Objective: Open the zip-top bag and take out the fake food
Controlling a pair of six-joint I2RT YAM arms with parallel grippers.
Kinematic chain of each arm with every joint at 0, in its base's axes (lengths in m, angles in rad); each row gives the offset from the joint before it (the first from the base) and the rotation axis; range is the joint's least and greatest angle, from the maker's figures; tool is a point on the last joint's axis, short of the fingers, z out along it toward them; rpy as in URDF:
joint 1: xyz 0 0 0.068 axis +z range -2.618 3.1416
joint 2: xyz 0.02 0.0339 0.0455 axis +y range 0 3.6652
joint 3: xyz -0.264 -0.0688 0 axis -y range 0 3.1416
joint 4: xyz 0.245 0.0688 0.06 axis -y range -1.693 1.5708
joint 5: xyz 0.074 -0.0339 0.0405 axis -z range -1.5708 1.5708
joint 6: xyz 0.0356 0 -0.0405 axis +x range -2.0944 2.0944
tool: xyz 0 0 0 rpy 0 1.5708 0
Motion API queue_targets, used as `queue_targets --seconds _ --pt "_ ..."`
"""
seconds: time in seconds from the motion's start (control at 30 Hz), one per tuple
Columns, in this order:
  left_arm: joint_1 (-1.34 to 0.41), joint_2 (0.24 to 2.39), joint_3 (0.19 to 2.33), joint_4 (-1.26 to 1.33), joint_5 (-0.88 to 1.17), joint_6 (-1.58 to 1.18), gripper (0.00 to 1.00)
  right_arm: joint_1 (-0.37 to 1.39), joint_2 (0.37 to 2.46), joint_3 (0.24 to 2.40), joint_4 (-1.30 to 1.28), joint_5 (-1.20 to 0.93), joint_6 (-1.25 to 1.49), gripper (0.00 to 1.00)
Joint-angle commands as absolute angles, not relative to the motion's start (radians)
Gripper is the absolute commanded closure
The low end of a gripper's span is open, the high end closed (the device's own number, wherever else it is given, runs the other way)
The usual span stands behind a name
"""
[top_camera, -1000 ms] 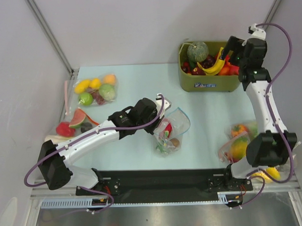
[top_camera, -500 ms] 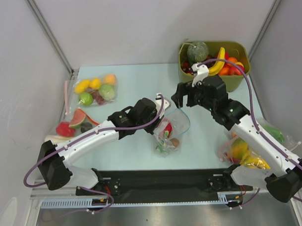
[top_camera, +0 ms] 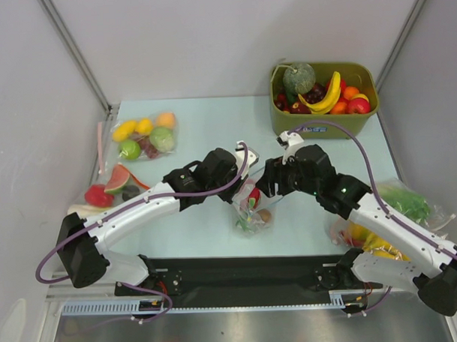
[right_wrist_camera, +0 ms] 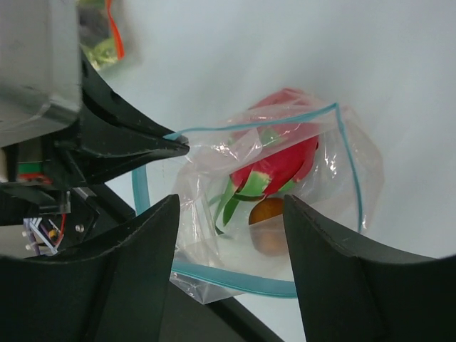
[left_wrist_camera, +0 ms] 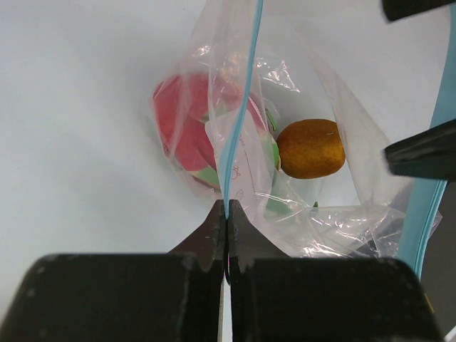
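Two sets of fingers are working on one small clear zip-top bag point(top_camera: 254, 213), which lies on the pale surface point(top_camera: 212, 126) near its front edge, between the arms. The left fingers point(left_wrist_camera: 208, 239) are clenched on one lip, right on the blue-green zip strip point(left_wrist_camera: 242, 92). The right fingers point(right_wrist_camera: 142, 263) are spread wide over the gaping mouth and grip nothing. The film looks thin, limp and slick. I'd expect it to crumple and slide rather than hold its shape, so the firmer strip on the opposite lip seems the place to pinch. The fake food point(right_wrist_camera: 281, 160) inside, a red piece and a little orange one point(left_wrist_camera: 310, 148), looks light, hard and glossy. It will likely squirt from a glancing pinch, so it is best taken across its middle.
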State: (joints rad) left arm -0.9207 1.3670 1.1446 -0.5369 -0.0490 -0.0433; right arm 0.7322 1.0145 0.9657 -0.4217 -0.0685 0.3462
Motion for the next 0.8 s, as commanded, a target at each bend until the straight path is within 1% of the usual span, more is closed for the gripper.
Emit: queue_targets --seconds 0.0,0.17,0.37,0.77 --pt "-0.925 1.358 1.16 -0.523 -0.048 -0.034 1.0 0.749 1.07 0.96 -0.356 -0.077 0.376 0.36" --pt "-0.925 1.358 1.16 -0.523 -0.048 -0.032 1.0 0.772 1.153 0.962 -0.351 -0.061 0.4 0.37" --pt "-0.925 1.358 1.16 -0.523 -0.037 -0.032 1.0 0.808 1.259 1.009 -0.445 -0.006 0.39 0.37" --pt "-0.925 1.358 1.16 -0.52 -0.02 -0.034 1.0 0.896 1.351 0.914 -0.457 0.0 0.377 0.38"
